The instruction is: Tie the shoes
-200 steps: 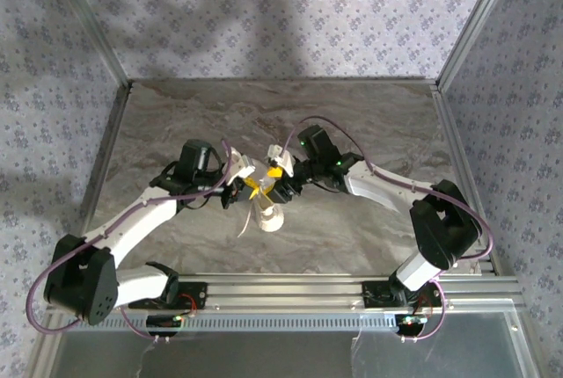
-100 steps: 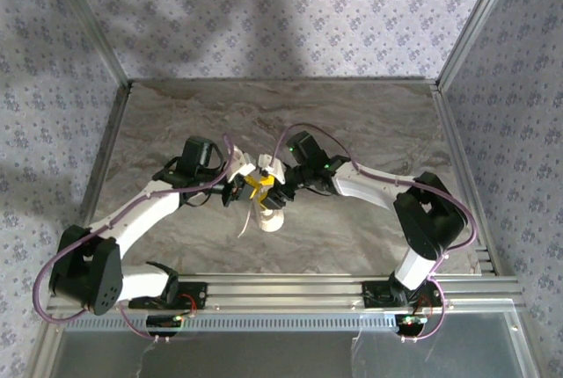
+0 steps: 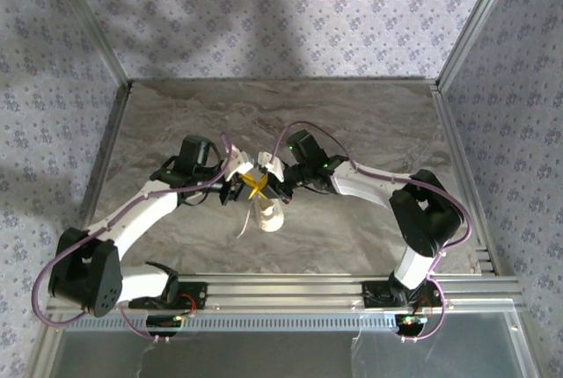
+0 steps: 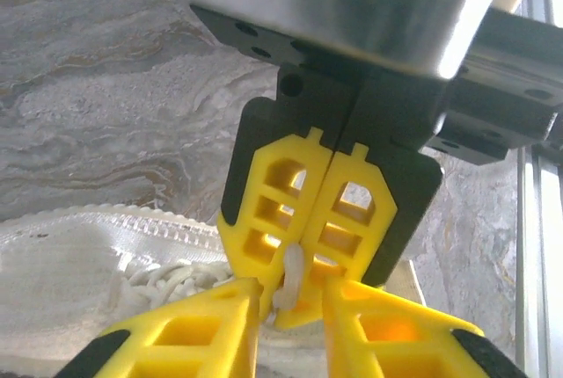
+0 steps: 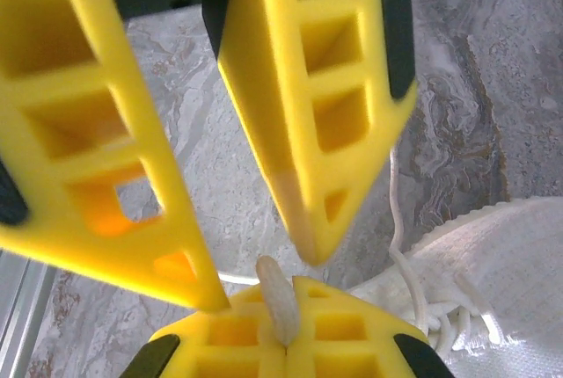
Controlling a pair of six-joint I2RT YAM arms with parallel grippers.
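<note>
The small white shoe (image 3: 268,217) lies near the middle of the marble table, toe away from the arm bases. Both grippers meet just above its far end. My right gripper (image 3: 261,185) is shut on a white lace end (image 5: 277,308), which sticks out between its yellow pads. In the left wrist view that same lace (image 4: 294,271) is pinched in the right gripper's fingers (image 4: 347,220). My left gripper (image 4: 290,297) stands open, one fingertip on each side of the lace and the right gripper's tips. The shoe's upper (image 4: 79,281) and knotted laces lie below. Another lace strand (image 3: 244,224) trails left of the shoe.
Patterned walls (image 3: 281,18) with metal posts close in the table on three sides. An aluminium rail (image 3: 290,290) with the arm bases runs along the near edge. Bare marble (image 3: 176,114) lies around the shoe.
The right gripper moved left to the left gripper and shut on the lace. The left gripper, shut before, has opened.
</note>
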